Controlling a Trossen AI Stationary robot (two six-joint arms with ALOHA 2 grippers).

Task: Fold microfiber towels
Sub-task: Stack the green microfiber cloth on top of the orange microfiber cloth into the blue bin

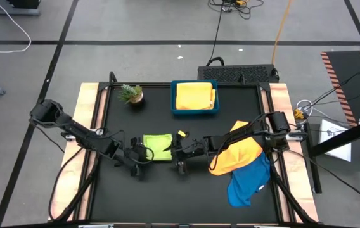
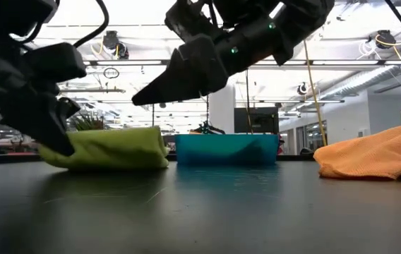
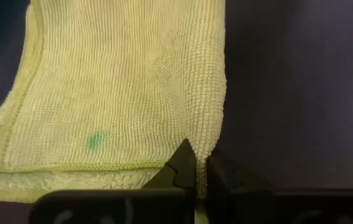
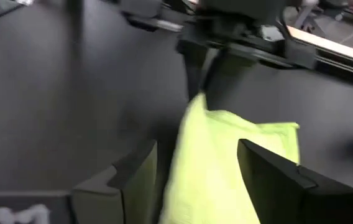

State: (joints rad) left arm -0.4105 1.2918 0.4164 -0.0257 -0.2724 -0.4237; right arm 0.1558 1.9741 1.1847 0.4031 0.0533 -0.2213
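A lime green towel (image 1: 158, 147) lies folded on the black table, left of centre; it also shows in the low view (image 2: 109, 148). My left gripper (image 1: 140, 154) is down at the towel's left edge, shut on it (image 3: 201, 177). My right gripper (image 1: 178, 152) is open just right of the towel and raised above it (image 2: 144, 95); its two fingers stand apart with the towel beyond them (image 4: 195, 180). An orange towel (image 1: 234, 154) and a blue towel (image 1: 248, 182) lie heaped at the right under the right arm. A yellow towel (image 1: 194, 95) lies in the blue tray (image 1: 175, 107). My left gripper pinches the folded lime towel between its two fingers at the left edge, close to a corner (image 3: 202, 158). Several layers show there. The fingers (image 2: 56, 137) come slanting down from the table's left. The towel lies flat on the table.
A small potted plant (image 1: 131, 94) stands at the far left of the table. The blue tray stands at the far middle and shows behind the towel in the low view (image 2: 225, 149). The orange heap (image 2: 377, 159) takes up the right side.
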